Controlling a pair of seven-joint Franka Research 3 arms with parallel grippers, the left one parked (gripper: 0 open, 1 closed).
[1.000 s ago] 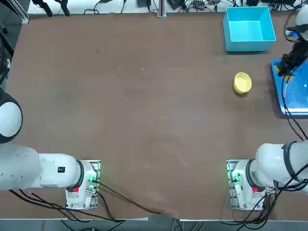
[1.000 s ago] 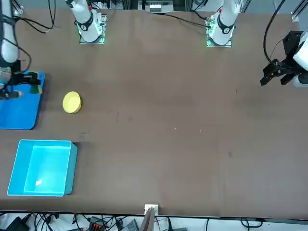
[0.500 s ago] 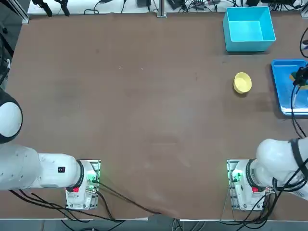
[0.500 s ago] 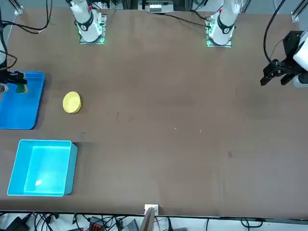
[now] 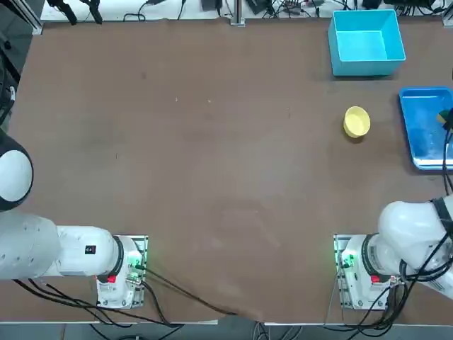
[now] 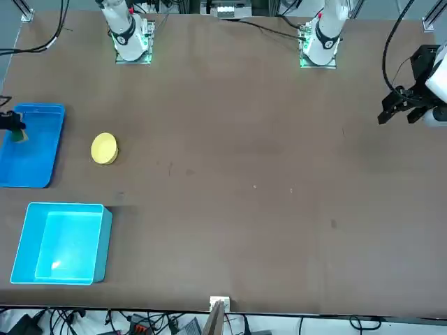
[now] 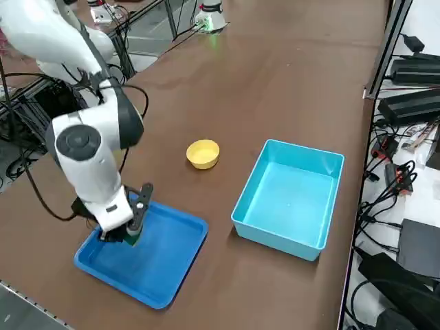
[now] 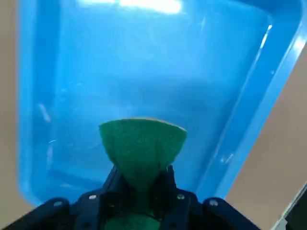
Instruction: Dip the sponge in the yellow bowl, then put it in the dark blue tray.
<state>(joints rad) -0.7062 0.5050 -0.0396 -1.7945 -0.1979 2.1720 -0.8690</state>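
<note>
- Overhead, I see the dark blue tray at the table's right edge, the yellow bowl just beside it, the light cyan bin beyond.
- Across the table, my right gripper hangs over the tray's near-base end, carrying the sponge.
- From the side, the arm stands low over the tray, sponge at its tip.
- At the wrist, the fingers are pinched narrow on the sponge's green face, bowing it above the tray floor.
</note>
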